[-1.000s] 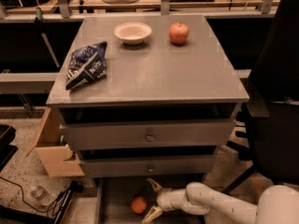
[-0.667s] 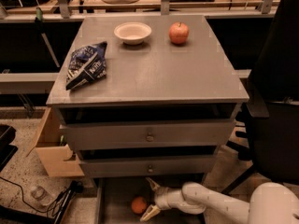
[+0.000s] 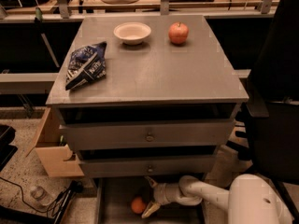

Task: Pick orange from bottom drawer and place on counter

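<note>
The counter [image 3: 154, 78] is the flat grey top of a cabinet. 3 things sit on it: a white bowl [image 3: 132, 32] near the counter's far edge, a red apple [image 3: 178, 33] just to the right of the bowl, and a dark blue snack bag [image 3: 86, 65] lying by the counter's left edge.

Under the counter's front edge are 2 closed drawers with knobs, one above the other, the upper drawer [image 3: 187, 133] wider than the lower drawer [image 3: 117, 168]. Lowest of all below the counter, the bottom drawer [image 3: 110, 204] stands pulled out toward the camera, its grey floor in shadow.

The orange [image 3: 138, 205] rests on that drawer's floor, under the counter's front edge and slightly left of its middle. The gripper [image 3: 147, 197] is down inside the same drawer, just right of the orange and pointing left at it. Its 2 fingers are spread apart, 1 above and 1 below, holding nothing. The lower finger lies just beside the orange; whether it touches cannot be told. The white arm [image 3: 205, 195] reaches in from below the counter's right front corner.

An open box [image 3: 51, 148] stands on the floor below the counter's left side, and a black chair [image 3: 275, 101] stands to the counter's right.
</note>
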Action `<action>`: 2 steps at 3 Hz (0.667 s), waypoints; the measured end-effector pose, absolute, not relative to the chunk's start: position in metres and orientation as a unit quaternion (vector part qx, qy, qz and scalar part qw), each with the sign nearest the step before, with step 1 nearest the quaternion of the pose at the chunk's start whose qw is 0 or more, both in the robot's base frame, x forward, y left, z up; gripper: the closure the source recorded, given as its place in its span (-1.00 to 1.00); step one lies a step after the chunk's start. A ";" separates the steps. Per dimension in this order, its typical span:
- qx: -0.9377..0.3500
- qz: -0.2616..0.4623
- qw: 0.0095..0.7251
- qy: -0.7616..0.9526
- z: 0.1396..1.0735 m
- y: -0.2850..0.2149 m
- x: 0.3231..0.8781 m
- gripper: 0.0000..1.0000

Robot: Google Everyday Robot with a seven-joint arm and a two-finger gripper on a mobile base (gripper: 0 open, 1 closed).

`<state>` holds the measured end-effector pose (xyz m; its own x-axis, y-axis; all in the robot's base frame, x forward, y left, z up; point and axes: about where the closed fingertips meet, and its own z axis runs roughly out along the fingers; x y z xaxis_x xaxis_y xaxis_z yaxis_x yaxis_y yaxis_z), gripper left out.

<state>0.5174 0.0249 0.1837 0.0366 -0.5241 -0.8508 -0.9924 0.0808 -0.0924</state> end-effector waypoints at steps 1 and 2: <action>-0.611 0.335 0.362 0.620 0.164 0.015 0.514 -1.00; -0.611 0.337 0.361 0.619 0.163 0.014 0.514 -1.00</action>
